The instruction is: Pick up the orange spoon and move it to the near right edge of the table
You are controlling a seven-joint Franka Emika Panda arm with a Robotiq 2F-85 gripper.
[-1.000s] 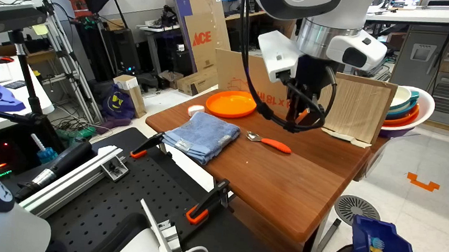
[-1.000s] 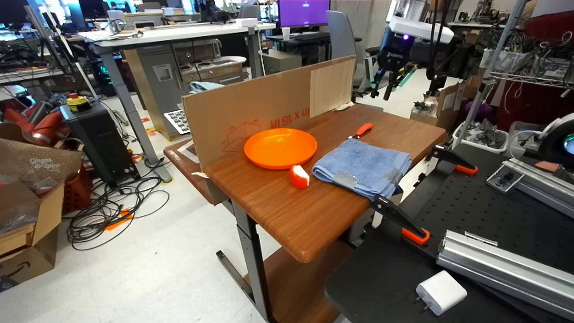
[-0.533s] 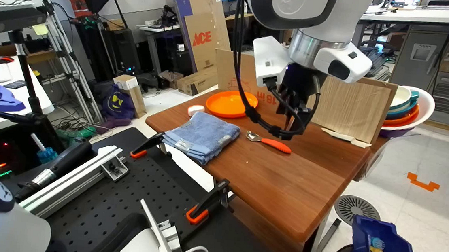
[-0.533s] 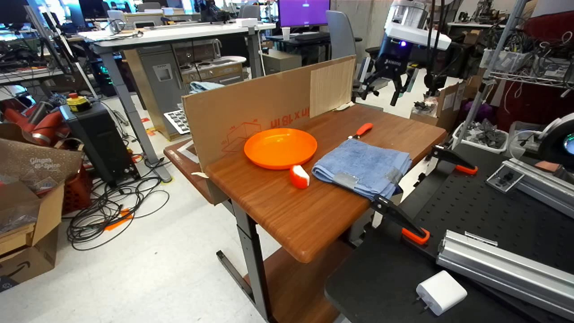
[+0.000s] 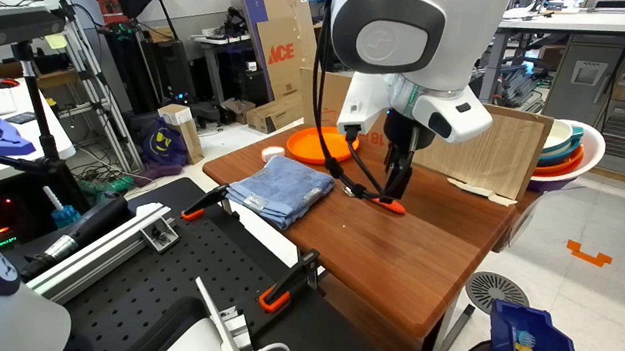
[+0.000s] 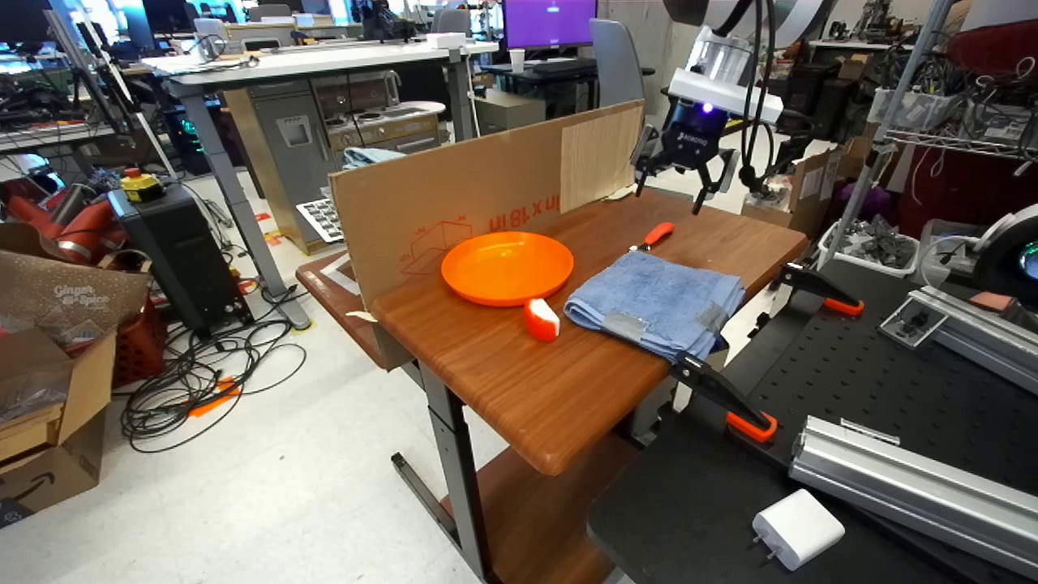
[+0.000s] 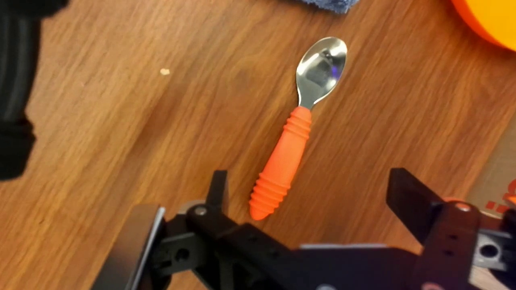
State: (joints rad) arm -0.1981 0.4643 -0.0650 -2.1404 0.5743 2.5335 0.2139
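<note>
The orange spoon point(image 7: 282, 157) lies flat on the table point(image 5: 395, 262), its metal bowl point(image 7: 321, 72) shiny and its orange handle ribbed. Its handle also shows in an exterior view point(image 6: 660, 233); the arm's cables and the gripper partly cover it in an exterior view point(image 5: 392, 206). My gripper point(image 7: 308, 177) is spread wide, with nothing between its fingers. It hangs above the table, apart from the spoon. In the wrist view the handle's end appears between the fingertips, closer to the left one. An exterior view has the gripper point(image 6: 668, 203) over the spoon's side of the table.
A folded blue cloth point(image 6: 657, 304) lies beside the spoon's bowl. Farther along are an orange plate point(image 6: 507, 272) and a small red-and-white object point(image 6: 542, 319). An upright cardboard panel point(image 6: 486, 195) lines one long edge. A clamp point(image 5: 286, 286) grips the opposite side.
My gripper has come down toward the table and moved over toward the spoon, and its fingers have spread from narrower to wide. The spoon, cloth and plate have not moved.
</note>
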